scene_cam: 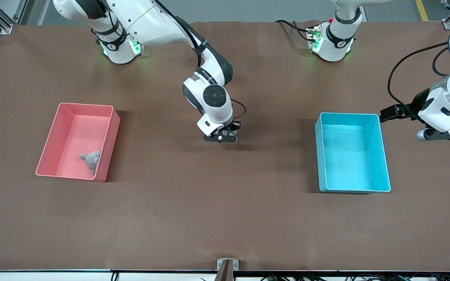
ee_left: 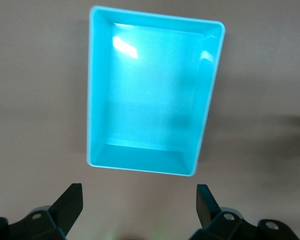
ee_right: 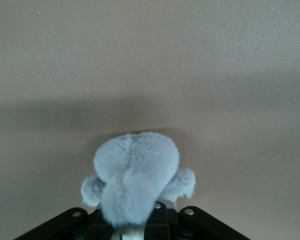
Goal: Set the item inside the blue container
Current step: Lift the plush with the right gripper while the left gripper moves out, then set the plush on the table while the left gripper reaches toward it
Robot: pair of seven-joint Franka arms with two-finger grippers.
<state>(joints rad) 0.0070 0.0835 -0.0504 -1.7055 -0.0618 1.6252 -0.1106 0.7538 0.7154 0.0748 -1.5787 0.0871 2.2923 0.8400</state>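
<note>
Where things stand: two arms over a brown table [scene_cam: 225, 218], one bin toward each end.
Right gripper [scene_cam: 221, 137]: up over bare table between the two bins, about midway, pointing down.
Right jaws: pinching a pale grey-blue plush toy [ee_right: 135, 175]; the fingertips are buried under its fur in the right wrist view.
Plush toy: held over the tabletop, well apart from both bins.
Blue container [scene_cam: 350, 156]: flat on the table toward the left arm's end, its long side running from far to near.
Left gripper [scene_cam: 447, 133]: the left arm is moving, its gripper over the table just beside the blue container's far corner, at the left arm's end.
Left jaws: spread wide, nothing between the fingers [ee_left: 72, 200].
Pink bin [scene_cam: 80, 132]: toward the right arm's end.
Second plush toy [scene_cam: 91, 160]: grey, lying in the pink bin's near corner.
</note>
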